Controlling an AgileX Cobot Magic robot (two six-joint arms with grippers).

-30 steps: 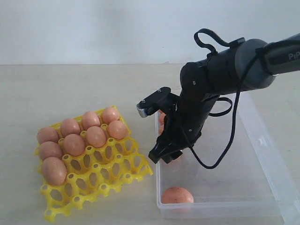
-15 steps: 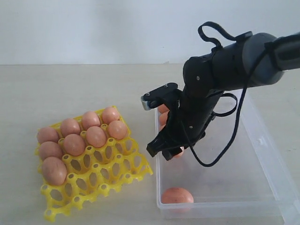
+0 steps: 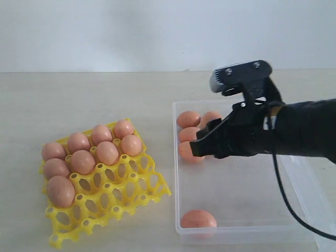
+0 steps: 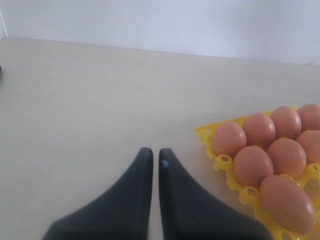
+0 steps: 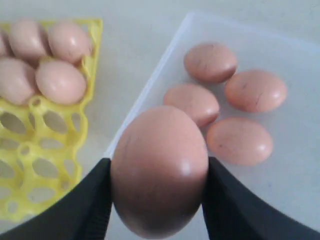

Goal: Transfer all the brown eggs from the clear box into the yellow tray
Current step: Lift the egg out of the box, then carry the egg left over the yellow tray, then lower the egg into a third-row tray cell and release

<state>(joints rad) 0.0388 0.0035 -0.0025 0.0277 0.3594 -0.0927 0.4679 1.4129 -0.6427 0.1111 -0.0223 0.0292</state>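
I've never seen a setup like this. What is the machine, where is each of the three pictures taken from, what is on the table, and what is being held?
This is a robot with two arms, each ending in a pair of black jaws. The exterior view looks at the whole table from a camera off the arms. Only the right arm shows there, reaching over the clear box. The other two pictures come from small cameras on the wrists, looking along the jaws. On the table are a yellow tray, partly filled with brown eggs, and the clear box, which holds several more, including a lone egg near one corner. In the right wrist view, the right jaws are shut on a brown egg. In the left wrist view, the left jaws are shut and empty, with the tray nearby.
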